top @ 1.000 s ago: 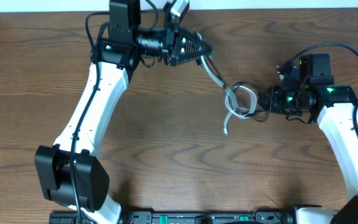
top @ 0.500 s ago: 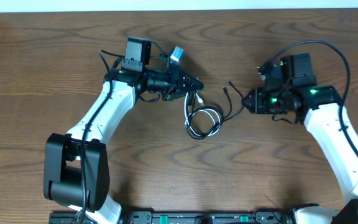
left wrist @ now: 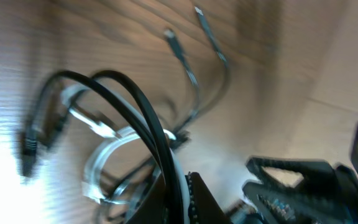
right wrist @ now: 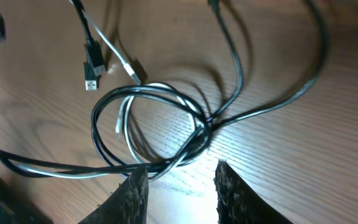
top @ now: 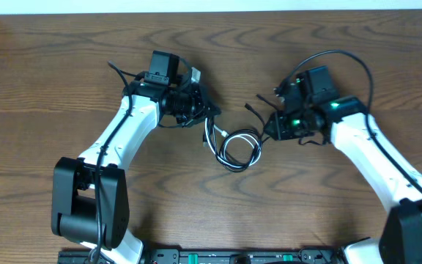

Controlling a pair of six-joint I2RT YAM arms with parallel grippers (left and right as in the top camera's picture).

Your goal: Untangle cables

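The black cable [top: 226,160] and the white cable [top: 256,147] lie coiled together in a loop at mid-table. My left gripper [top: 209,117] is shut on both cords at the loop's upper left; in the left wrist view they run side by side between its fingers [left wrist: 199,202]. My right gripper [top: 268,128] hovers just right of the loop, open, with nothing between its fingers [right wrist: 132,196]. In the right wrist view the tangled loop [right wrist: 160,127] lies just ahead of that gripper [right wrist: 180,186], crossing at a knot [right wrist: 205,127]. Two plug ends [right wrist: 92,81] lie beyond it.
A loose black cable end [top: 249,107] sticks up between the two grippers. Bare wooden tabletop [top: 196,213] surrounds the loop. The arms' own thick black wires [top: 328,55] arch over the right wrist. The table's far edge [top: 269,10] runs along the top.
My left gripper has come down from the far edge and slightly left, dragging the cables along. The loop has shifted left and spread out. My right arm has followed leftward.
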